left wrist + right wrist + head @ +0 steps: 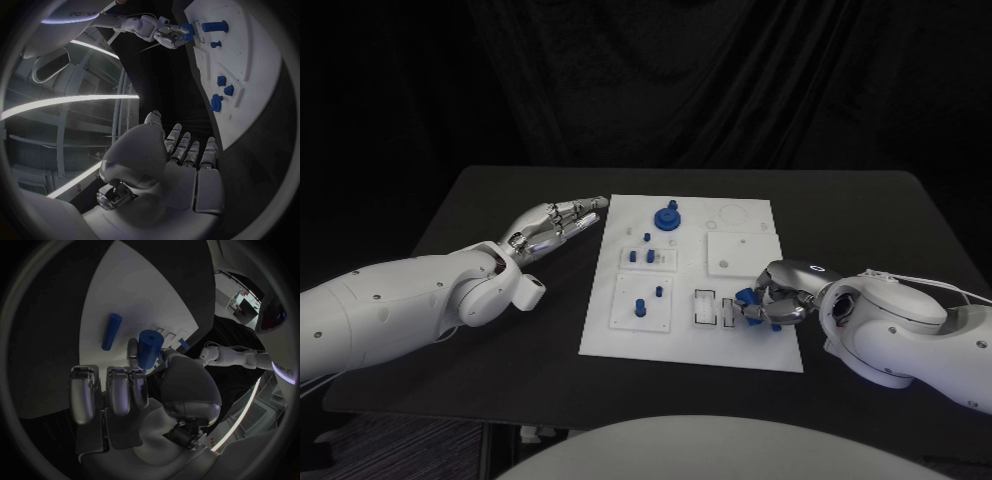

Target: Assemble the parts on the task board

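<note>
The flat white plastic task board (750,350) is laid mid-table, within reach of both arms. The left hand (557,226) is held in the air just off the board's left edge, fingers extended, nothing held, presumably parked clear. The right hand (777,297) is held over the board's near right recesses, a short blue plastic cylinder (149,348) pinched between thumb and fingers; seating cannot be judged. A second blue peg (110,331) is seen lying flat on the board nearby.

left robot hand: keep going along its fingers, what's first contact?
Probably the task board: the left robot hand points toward its far left edge. It could skim that corner; depth is unclear.
</note>
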Controlling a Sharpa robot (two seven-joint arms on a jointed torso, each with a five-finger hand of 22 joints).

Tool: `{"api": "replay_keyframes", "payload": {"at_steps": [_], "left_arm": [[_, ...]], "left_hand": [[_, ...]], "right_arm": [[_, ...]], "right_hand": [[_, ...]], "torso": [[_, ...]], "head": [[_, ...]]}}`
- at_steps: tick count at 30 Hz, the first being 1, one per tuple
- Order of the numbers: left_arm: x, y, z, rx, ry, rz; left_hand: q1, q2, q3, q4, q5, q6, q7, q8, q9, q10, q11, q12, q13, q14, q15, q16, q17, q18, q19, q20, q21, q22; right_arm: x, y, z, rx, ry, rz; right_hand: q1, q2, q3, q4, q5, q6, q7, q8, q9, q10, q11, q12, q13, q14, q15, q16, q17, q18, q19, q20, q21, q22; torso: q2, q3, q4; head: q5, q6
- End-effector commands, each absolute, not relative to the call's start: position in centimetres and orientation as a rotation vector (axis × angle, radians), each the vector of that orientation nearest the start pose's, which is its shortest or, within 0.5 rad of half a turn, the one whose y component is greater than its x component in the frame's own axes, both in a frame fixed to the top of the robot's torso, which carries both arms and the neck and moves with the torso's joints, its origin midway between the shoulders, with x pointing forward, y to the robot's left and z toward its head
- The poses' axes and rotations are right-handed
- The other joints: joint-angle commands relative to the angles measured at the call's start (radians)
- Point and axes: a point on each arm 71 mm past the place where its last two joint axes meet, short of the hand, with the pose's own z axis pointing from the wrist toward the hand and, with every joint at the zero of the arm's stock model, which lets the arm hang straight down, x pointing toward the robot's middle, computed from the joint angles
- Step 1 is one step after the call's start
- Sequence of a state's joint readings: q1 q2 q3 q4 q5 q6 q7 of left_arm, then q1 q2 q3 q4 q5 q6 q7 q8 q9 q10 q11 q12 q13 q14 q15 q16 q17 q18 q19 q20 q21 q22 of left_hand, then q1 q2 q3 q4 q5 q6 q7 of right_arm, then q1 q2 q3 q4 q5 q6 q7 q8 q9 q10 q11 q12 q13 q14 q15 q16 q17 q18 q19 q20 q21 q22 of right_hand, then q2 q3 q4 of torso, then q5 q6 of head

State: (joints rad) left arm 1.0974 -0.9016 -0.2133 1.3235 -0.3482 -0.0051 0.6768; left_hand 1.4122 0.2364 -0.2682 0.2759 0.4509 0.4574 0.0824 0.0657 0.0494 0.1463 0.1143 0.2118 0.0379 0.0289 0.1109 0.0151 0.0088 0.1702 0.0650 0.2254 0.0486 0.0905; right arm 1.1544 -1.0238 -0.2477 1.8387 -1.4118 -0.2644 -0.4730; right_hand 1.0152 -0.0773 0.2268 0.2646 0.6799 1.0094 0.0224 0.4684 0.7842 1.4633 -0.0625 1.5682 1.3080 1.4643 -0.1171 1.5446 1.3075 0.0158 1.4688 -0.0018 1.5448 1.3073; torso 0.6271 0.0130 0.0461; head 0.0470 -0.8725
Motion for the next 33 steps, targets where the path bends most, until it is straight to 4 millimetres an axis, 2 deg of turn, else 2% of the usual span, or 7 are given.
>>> {"api": "replay_keyframes", "payload": {"at_steps": [1,7,13,19,25,27,33], "left_arm": [[45.3,27.8,-27.1,-0.656,1.558,-1.650],[45.4,27.6,-27.1,-0.656,1.560,-1.652],[45.4,27.5,-27.1,-0.656,1.563,-1.654],[45.5,27.4,-27.2,-0.656,1.566,-1.657],[45.5,27.3,-27.2,-0.656,1.567,-1.659],[45.5,27.3,-27.2,-0.656,1.568,-1.659],[45.5,27.3,-27.2,-0.657,1.570,-1.660]], "left_hand": [[0.010,-0.002,0.007,0.001,0.006,0.002,0.006,-0.001,0.000,-0.006,-0.004,-0.004,-0.001,0.000,0.003,-0.001,0.000,0.011,-0.001,0.005,0.004,0.001],[0.010,-0.001,0.008,0.001,0.006,0.002,0.006,-0.001,0.000,-0.006,-0.004,-0.005,-0.001,-0.001,0.003,-0.001,0.000,0.011,0.000,0.005,0.004,0.001],[0.011,-0.001,0.008,0.002,0.007,0.002,0.006,-0.001,0.000,-0.007,-0.004,-0.005,-0.001,0.000,0.003,-0.001,0.000,0.011,0.000,0.005,0.005,0.001],[0.012,0.000,0.009,0.002,0.007,0.002,0.007,-0.001,0.000,-0.007,-0.005,-0.005,-0.001,0.000,0.003,-0.001,0.000,0.011,0.000,0.006,0.005,0.001],[0.012,0.000,0.009,0.003,0.007,0.001,0.007,-0.001,0.000,-0.007,-0.005,-0.005,-0.001,0.000,0.004,-0.001,0.000,0.011,0.000,0.006,0.005,0.002],[0.012,0.000,0.009,0.003,0.007,0.001,0.007,-0.001,0.000,-0.007,-0.005,-0.005,-0.001,0.000,0.004,-0.001,0.000,0.011,0.000,0.006,0.005,0.002],[0.013,0.001,0.009,0.003,0.007,0.000,0.007,-0.001,0.000,-0.008,-0.005,-0.006,-0.001,0.000,0.004,-0.001,0.000,0.011,0.001,0.006,0.006,0.002]], "right_arm": [[38.0,-21.9,-25.8,0.243,2.107,0.521],[38.1,-21.7,-26.1,0.392,2.187,0.565],[38.2,-20.9,-26.6,0.378,2.248,0.567],[38.4,-20.1,-26.8,0.320,2.271,0.545],[38.7,-19.3,-27.0,0.298,2.274,0.545],[38.8,-19.1,-27.0,0.292,2.272,0.546],[38.9,-18.6,-27.0,0.267,2.270,0.554]], "right_hand": [[0.024,0.025,0.102,-0.093,0.008,0.030,-0.024,0.004,0.003,0.107,-0.006,0.003,0.263,0.091,-0.006,-0.007,0.183,-0.006,0.085,-0.008,-0.006,0.251],[0.010,0.028,0.107,-0.089,0.004,0.021,-0.022,0.001,0.007,0.107,-0.005,0.003,0.263,0.089,-0.005,-0.011,0.175,-0.002,0.076,-0.007,-0.021,0.245],[-0.004,0.030,0.115,-0.091,-0.029,0.002,-0.017,-0.003,0.016,0.107,0.000,0.003,0.263,0.088,-0.002,-0.013,0.170,0.000,0.073,-0.004,-0.027,0.243],[-0.032,0.030,0.110,-0.084,-0.101,-0.008,-0.012,-0.008,0.024,0.107,0.005,0.003,0.263,0.087,0.003,-0.017,0.162,0.002,0.070,0.000,-0.034,0.240],[-0.069,0.035,0.090,-0.063,-0.197,-0.015,-0.006,-0.016,0.027,0.107,0.010,0.003,0.263,0.086,0.008,-0.019,0.158,0.003,0.067,0.005,-0.040,0.238],[-0.071,0.036,0.088,-0.061,-0.205,-0.016,-0.005,-0.017,0.027,0.107,0.011,0.003,0.263,0.086,0.008,-0.020,0.156,0.004,0.066,0.005,-0.041,0.238],[-0.098,0.041,0.061,-0.038,-0.283,-0.025,0.001,-0.025,0.030,0.107,0.016,0.003,0.263,0.085,0.012,-0.021,0.152,0.004,0.065,0.009,-0.045,0.236]], "torso": [[0.000,-0.0013,0.0000],[0.001,-0.0010,0.0005],[0.001,-0.0001,-0.0005],[0.001,0.0001,-0.0002],[0.001,0.0005,-0.0005],[0.001,0.0003,-0.0004],[0.001,-0.0001,-0.0002]], "head": [[0.000,0.000],[0.002,0.000],[0.004,0.000],[0.004,0.000],[0.005,0.000],[0.005,0.000],[0.007,0.000]]}}
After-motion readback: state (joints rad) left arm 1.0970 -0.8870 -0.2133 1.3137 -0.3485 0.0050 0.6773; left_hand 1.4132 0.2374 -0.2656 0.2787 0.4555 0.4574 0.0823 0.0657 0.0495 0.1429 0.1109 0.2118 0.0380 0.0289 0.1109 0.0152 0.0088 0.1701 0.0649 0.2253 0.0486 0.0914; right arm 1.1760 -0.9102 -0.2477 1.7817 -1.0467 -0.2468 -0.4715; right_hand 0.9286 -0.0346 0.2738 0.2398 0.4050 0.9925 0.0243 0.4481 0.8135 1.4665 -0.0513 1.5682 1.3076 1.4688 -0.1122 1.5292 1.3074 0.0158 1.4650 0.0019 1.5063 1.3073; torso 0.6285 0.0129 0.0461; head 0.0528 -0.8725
